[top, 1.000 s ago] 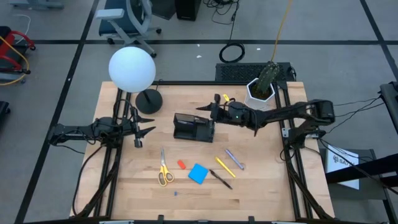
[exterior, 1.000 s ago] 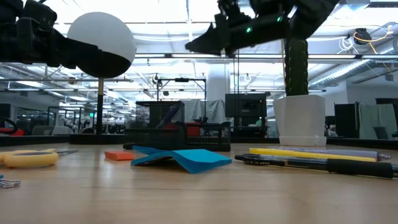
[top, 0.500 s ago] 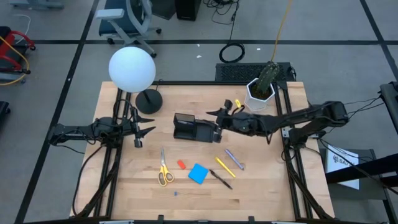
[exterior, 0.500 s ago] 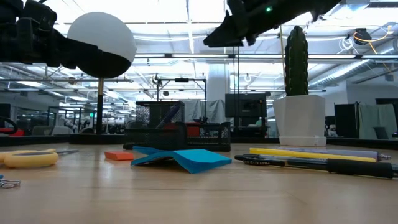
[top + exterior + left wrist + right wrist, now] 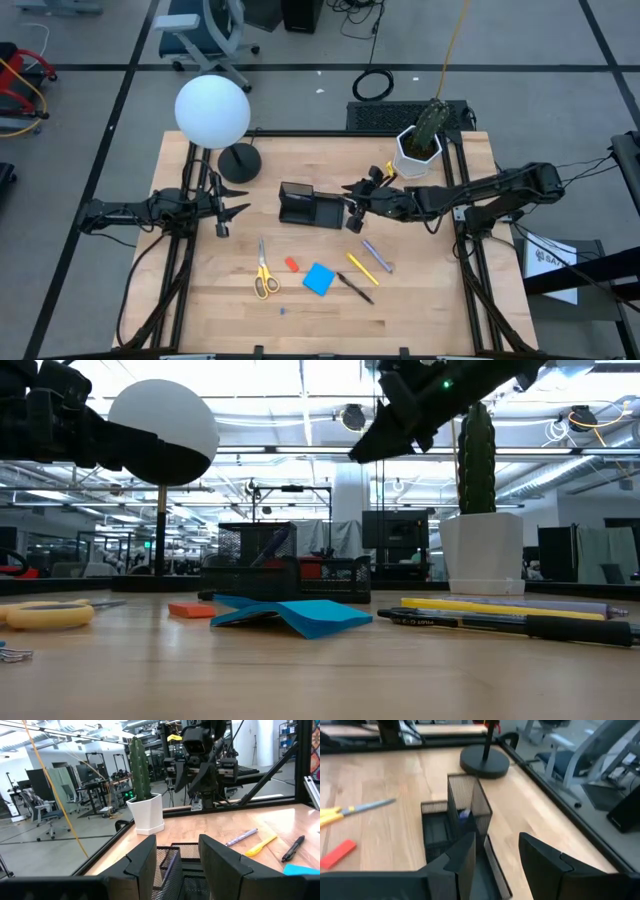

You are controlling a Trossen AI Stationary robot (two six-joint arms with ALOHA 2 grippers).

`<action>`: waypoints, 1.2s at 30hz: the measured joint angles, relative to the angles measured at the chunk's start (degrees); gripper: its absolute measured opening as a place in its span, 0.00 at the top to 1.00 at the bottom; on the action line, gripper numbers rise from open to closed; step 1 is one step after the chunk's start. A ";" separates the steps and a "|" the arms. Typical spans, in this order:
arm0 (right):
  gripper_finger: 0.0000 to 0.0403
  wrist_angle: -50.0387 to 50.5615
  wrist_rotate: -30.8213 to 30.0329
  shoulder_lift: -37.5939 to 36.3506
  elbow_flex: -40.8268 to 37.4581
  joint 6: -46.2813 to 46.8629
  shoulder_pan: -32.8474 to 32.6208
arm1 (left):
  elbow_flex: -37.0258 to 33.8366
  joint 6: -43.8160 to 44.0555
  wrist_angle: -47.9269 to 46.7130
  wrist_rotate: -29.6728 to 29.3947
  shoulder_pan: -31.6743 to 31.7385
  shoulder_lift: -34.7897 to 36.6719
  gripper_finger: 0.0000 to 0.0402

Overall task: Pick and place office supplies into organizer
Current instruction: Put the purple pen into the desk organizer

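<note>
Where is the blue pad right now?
High view: the blue pad lies front-centre on the table, between the red eraser and the black pen.

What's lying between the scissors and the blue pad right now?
The red eraser lies between the scissors and the blue pad, apart from both; the high view shows it.

Overhead, table-level, two wrist views (organizer (image 5: 310, 207) shared)
</note>
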State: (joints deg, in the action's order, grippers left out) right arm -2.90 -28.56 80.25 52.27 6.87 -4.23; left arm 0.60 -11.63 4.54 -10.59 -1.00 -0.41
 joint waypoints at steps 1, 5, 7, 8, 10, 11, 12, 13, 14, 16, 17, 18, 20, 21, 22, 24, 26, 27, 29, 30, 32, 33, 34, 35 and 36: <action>0.65 0.62 0.04 0.02 0.00 0.25 -0.02 | 0.00 0.01 0.00 0.00 -0.02 0.00 0.62; 0.65 2.84 0.05 0.00 0.00 1.78 -0.02 | 0.00 0.00 -0.01 0.00 0.00 -0.01 0.62; 0.65 4.29 0.05 0.00 0.24 2.81 -0.37 | 0.00 0.00 -0.01 0.00 -0.01 -0.01 0.62; 0.65 5.58 0.06 0.00 0.74 3.36 -0.50 | 0.00 -0.06 0.00 0.00 -0.01 0.00 0.62; 0.65 8.83 0.09 0.00 2.03 5.18 -0.82 | 0.00 -0.03 0.00 0.00 -0.02 -0.02 0.62; 0.65 11.01 0.13 0.00 2.86 6.31 -0.93 | 0.00 0.01 -0.02 0.00 -0.02 -0.02 0.62; 0.65 13.89 0.15 0.00 3.98 7.42 -1.17 | 0.00 0.01 -0.02 0.00 -0.01 -0.02 0.62; 0.65 17.30 0.13 0.04 5.36 8.39 -1.37 | 0.00 -0.04 -0.01 0.00 -0.01 -0.02 0.62; 0.65 20.75 0.11 0.06 6.90 9.48 -1.65 | 0.00 -0.05 -0.02 0.00 -0.01 -0.02 0.62; 0.65 27.20 0.05 0.73 10.46 12.43 -2.40 | 0.00 0.01 0.00 0.00 -0.02 0.00 0.62; 0.65 30.15 0.07 1.17 11.95 13.88 -2.86 | 0.00 0.01 -0.02 0.00 -0.02 -0.01 0.62; 0.65 32.82 0.07 1.72 13.07 15.13 -3.28 | 0.00 -0.05 -0.02 0.00 0.00 -0.02 0.62; 0.65 35.98 0.12 2.97 14.50 17.47 -3.97 | 0.00 -0.04 -0.02 0.00 -0.01 -0.01 0.62; 0.65 37.02 0.14 3.54 14.97 18.34 -4.23 | 0.00 0.01 -0.02 0.00 -0.01 -0.02 0.62; 0.65 38.24 0.22 3.94 15.37 19.05 -4.44 | 0.00 0.01 -0.01 0.00 0.00 -0.02 0.62; 0.65 42.01 1.31 5.04 16.68 20.49 -4.61 | 0.00 -0.05 -0.02 0.00 0.00 -0.02 0.62; 0.65 46.89 3.93 6.24 18.16 23.82 -4.63 | 0.00 -0.01 -0.02 0.00 -0.02 -0.02 0.62; 0.65 49.83 5.11 6.92 19.01 25.73 -4.63 | 0.00 0.04 -0.02 0.00 0.00 -0.02 0.62; 0.65 54.40 7.28 8.07 20.74 29.17 -4.65 | 0.00 -0.07 -0.01 0.00 0.00 -0.01 0.62; 0.65 56.05 7.94 8.60 21.40 30.70 -4.90 | 0.00 -0.05 -0.02 0.00 -0.02 -0.01 0.62; 0.65 58.71 8.81 9.83 22.56 32.85 -5.41 | 0.00 0.01 -0.02 0.01 -0.01 -0.02 0.62; 0.65 59.70 9.45 10.62 22.92 33.65 -5.73 | 0.00 0.01 -0.02 0.00 -0.02 -0.02 0.62; 0.65 60.43 10.30 11.46 23.41 34.51 -6.04 | 0.00 -0.04 0.00 0.00 -0.01 -0.02 0.62; 0.65 60.69 11.36 12.27 23.79 35.44 -6.33 | 0.00 -0.05 -0.02 0.00 0.00 -0.02 0.62; 0.65 61.01 12.58 13.09 24.25 36.21 -6.57 | 0.00 -0.03 -0.02 0.00 0.00 -0.02 0.62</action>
State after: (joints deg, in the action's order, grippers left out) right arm 58.11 -15.98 93.34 76.52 43.08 -10.80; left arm 0.60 -11.66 4.51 -10.59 -0.99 -0.43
